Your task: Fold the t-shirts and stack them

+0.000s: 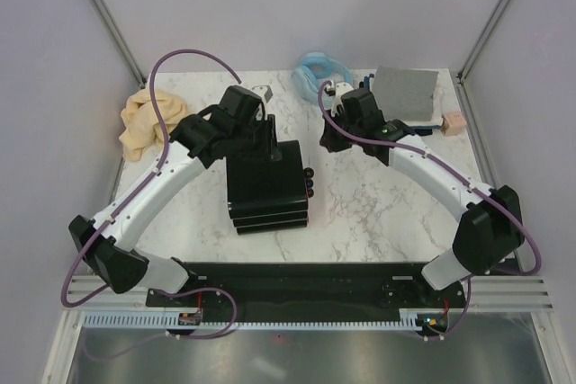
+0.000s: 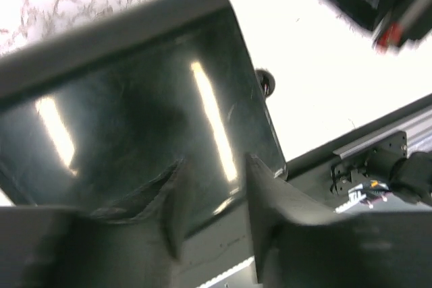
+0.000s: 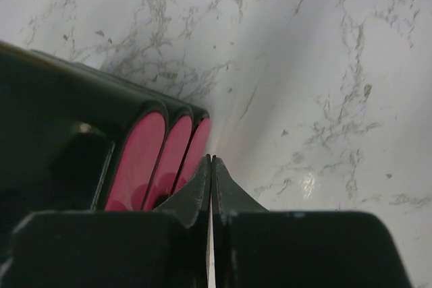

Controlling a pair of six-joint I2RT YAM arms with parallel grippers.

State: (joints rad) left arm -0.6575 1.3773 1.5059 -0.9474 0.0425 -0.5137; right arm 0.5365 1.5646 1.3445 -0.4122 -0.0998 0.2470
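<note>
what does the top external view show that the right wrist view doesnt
Only the top external view: the crumpled yellow t-shirt, the folded grey t-shirt and the light blue ring at the back of the table. Only the right wrist view: the pink-red side of the black box, and the right pincer shut on nothing. Both: the black box and the marble table.

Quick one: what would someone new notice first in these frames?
The glossy black box stands out in the middle of the marble table, its pink-red side right next to the shut right gripper. The left gripper hangs open over the box's top. At the back, a pale yellow t-shirt lies crumpled on the left and a grey t-shirt lies flat on the right.
</note>
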